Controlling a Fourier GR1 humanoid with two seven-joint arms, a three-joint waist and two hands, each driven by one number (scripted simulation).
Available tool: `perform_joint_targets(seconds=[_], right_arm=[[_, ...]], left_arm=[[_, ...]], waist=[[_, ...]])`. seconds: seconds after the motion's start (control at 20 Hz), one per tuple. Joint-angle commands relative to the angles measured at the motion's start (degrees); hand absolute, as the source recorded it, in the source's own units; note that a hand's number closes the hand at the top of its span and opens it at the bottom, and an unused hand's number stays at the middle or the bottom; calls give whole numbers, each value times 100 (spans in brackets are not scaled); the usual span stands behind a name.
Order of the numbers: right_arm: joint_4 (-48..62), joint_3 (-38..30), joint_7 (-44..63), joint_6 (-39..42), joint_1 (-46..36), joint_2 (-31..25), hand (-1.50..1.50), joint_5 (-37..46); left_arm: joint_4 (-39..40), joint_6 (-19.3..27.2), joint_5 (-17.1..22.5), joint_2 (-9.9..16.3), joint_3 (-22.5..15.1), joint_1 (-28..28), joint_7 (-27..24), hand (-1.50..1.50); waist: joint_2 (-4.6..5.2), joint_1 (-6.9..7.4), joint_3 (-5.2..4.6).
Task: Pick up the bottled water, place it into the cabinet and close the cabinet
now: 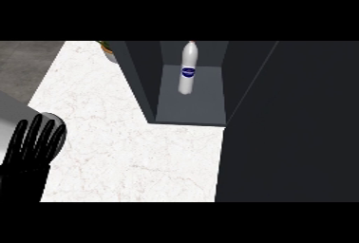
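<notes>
The bottled water [188, 69], white with a blue label, stands upright inside the dark grey cabinet [189, 111], toward the back of its floor. Nothing touches the bottle. The cabinet's opening faces me. A large dark panel [288, 123] fills the right side of the view; it looks like the cabinet's door standing open. My left hand [28, 152] rests at the lower left edge, fingers straight and pointing up, far from the cabinet. My right hand does not show.
The white marble counter [126, 142] stretches between my left hand and the cabinet. A small plant pot [108, 50] peeks out behind the cabinet's left wall. A grey floor strip lies at the far left.
</notes>
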Motion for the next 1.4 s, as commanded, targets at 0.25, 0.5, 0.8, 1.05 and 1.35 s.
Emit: perform_joint_targets(seconds=[0.25, 0.5, 0.8, 1.05, 1.35], right_arm=[[-448, 1539, 693, -92, -466, 164, 150, 263], [-218, 1397, 952, -340, -887, 161, 150, 207], [-48, 1324, 1248, -453, -1495, 156, 150, 103], [1, 1098, 1430, -371, -1983, -57, 150, 156], [-55, 816, 1495, -186, -2748, -344, 150, 200]], left_arm=[[-75, -600, 243, 380, 286, 292, 14, -150], [-258, -911, 407, 664, 445, 373, 125, -150], [-92, -1194, 491, 768, 585, 342, 88, -150], [-169, -1328, 536, 858, 540, 264, 202, -150], [-92, -1436, 588, 1000, 591, 200, 318, -150]], waist=[[132, 374, -12], [183, 705, -16], [266, 894, -43], [296, 1087, -64], [269, 1266, -100]])
